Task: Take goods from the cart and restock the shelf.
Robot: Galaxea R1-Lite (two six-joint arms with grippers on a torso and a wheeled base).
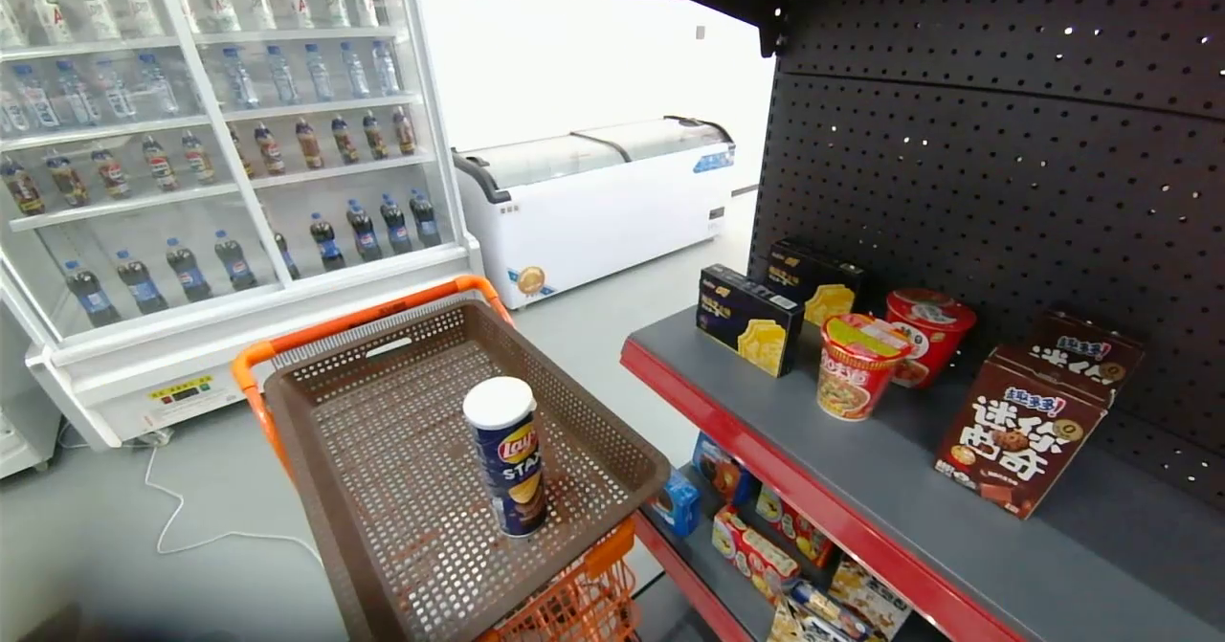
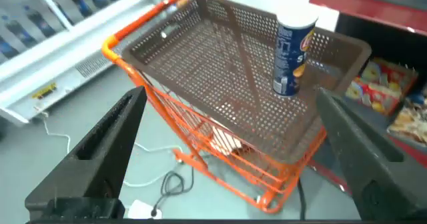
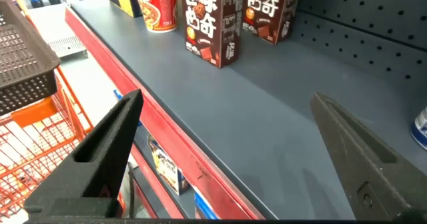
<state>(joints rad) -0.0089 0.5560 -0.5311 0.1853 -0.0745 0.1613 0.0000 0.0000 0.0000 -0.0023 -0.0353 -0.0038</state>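
Note:
A tall blue chips can (image 1: 505,455) with a white lid stands upright in the brown mesh basket (image 1: 383,451) of the orange cart. In the left wrist view the chips can (image 2: 292,54) sits at the basket's (image 2: 213,77) shelf-side end. My left gripper (image 2: 230,154) hangs open in front of the cart, well short of the can. My right gripper (image 3: 230,161) is open over a bare stretch of the grey shelf board (image 3: 267,131), holding nothing. On the shelf (image 1: 861,489) stand dark boxes (image 1: 749,320), two cup noodles (image 1: 855,365) and brown cookie boxes (image 1: 1019,436).
A glass-door drinks fridge (image 1: 191,144) and a white chest freezer (image 1: 593,202) stand behind the cart. Snack packs (image 1: 766,546) fill the lower shelf beside the cart. A white cable (image 1: 182,518) trails on the floor. The shelf has free room in front of the cookie boxes.

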